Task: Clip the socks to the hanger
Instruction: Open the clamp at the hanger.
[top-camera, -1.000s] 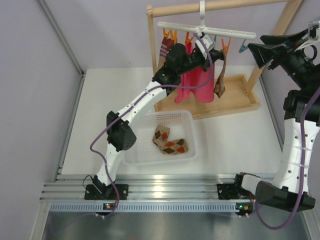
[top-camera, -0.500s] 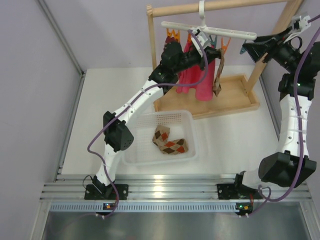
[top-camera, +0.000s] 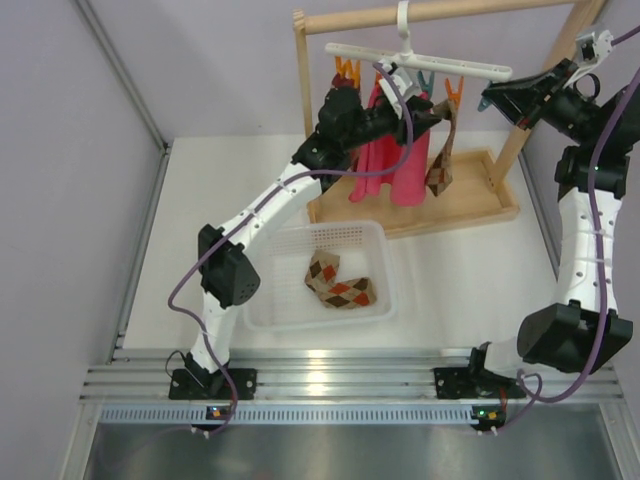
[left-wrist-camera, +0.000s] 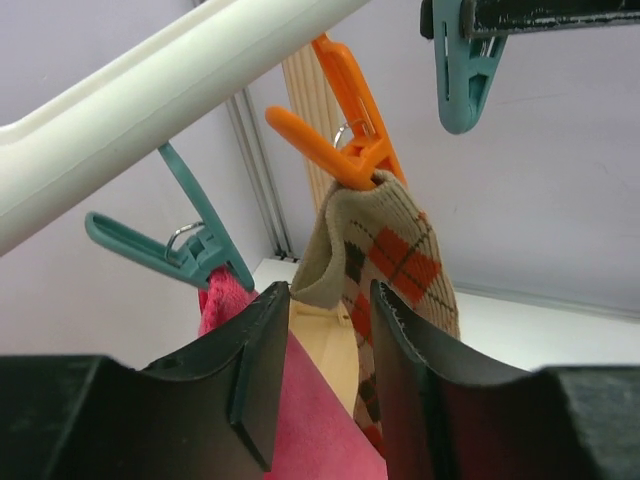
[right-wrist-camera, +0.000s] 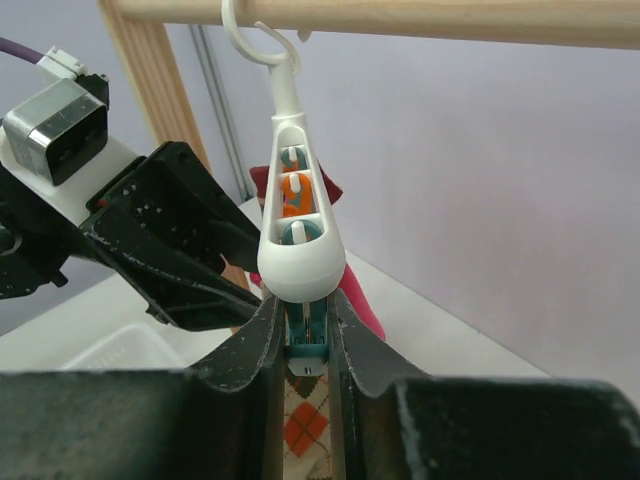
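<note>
The white hanger (top-camera: 430, 62) hangs by its hook from the wooden rod. One argyle sock (top-camera: 440, 160) hangs from an orange clip (left-wrist-camera: 352, 150), beside the pink cloth (top-camera: 392, 165). One more argyle sock lies in the white basket (top-camera: 377, 238). My left gripper (top-camera: 430, 108) is open and empty just below the bar, its jaws (left-wrist-camera: 328, 290) in front of the hung sock (left-wrist-camera: 395, 255) and the pink cloth (left-wrist-camera: 310, 410). My right gripper (top-camera: 490, 98) is shut on a teal clip (right-wrist-camera: 305, 342) at the hanger's right end (right-wrist-camera: 300, 255).
The wooden rack frame (top-camera: 455, 212) stands at the back with posts at both sides and a rod across the top. A teal clip (left-wrist-camera: 195, 245) holds the pink cloth. Grey walls close in on the left and right. The basket sits in front of the rack.
My right arm has swung left and its gripper has closed on the teal clip at the hanger's right end. My left gripper shifted slightly under the bar; the hung sock swayed.
</note>
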